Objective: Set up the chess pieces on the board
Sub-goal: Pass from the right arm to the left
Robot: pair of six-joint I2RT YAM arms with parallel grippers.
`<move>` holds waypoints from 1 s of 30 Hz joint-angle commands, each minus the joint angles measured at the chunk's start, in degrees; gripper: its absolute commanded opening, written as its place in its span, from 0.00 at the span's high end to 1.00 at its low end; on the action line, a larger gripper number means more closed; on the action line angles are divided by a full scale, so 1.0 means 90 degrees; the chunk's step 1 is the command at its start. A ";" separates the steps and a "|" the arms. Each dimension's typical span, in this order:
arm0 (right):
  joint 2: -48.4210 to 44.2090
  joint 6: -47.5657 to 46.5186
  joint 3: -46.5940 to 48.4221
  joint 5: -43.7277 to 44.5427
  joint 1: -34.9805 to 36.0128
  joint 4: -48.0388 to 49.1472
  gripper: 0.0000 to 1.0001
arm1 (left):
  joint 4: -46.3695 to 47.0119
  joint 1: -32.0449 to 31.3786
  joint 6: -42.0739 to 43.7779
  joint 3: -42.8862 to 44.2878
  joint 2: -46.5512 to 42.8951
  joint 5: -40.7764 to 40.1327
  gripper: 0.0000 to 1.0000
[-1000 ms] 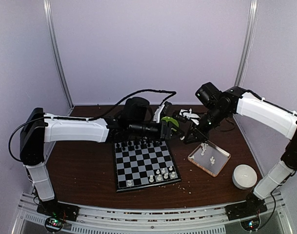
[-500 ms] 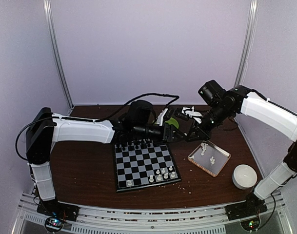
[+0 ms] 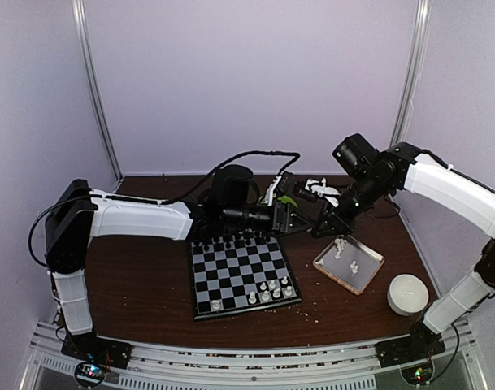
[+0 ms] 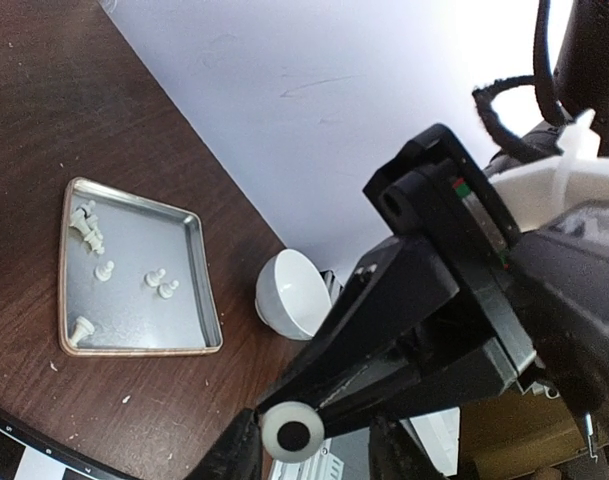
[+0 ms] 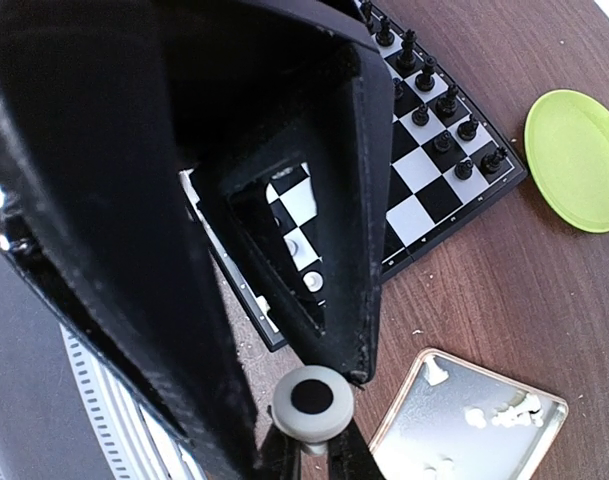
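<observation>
As it lies, tray (image 4: 144, 235) holds chessmen (image 4: 156, 276)

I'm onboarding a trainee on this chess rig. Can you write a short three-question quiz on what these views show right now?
1. True or false: the right gripper is shut on a white chess piece.
2. In the top view, most white pieces standing on the board are near its: A. near right corner; B. far left corner; C. far right corner.
3. Short answer: what holds the spare white chessmen that are off the board?

Key: 1 true. 2 A. 3 the tray, on the table to the right of the board.
</observation>
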 commanded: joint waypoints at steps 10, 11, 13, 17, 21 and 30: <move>-0.0137 -0.0005 -0.0010 -0.0241 0.0078 0.0304 0.91 | 0.0484 -0.0057 -0.0115 0.0095 0.0242 0.0262 0.69; -0.0137 -0.0004 -0.0009 -0.0250 0.0083 0.0302 0.92 | 0.0431 -0.0057 -0.0095 0.0113 0.0253 0.0253 0.69; -0.0151 -0.0004 -0.0009 -0.0268 0.0089 0.0321 0.91 | 0.0366 -0.0057 -0.0072 0.0147 0.0279 0.0250 0.69; -0.0157 -0.0004 0.0000 -0.0290 0.0086 0.0318 0.91 | 0.0354 -0.0057 -0.0067 0.0196 0.0328 0.0300 0.73; -0.0180 -0.0018 0.0001 -0.0334 0.0094 0.0332 0.92 | 0.0299 -0.0057 -0.0077 0.0283 0.0387 0.0372 0.77; -0.0215 -0.0006 0.0001 -0.0305 0.0097 0.0379 0.92 | 0.0363 -0.0052 -0.0109 0.0350 0.0451 0.0508 0.86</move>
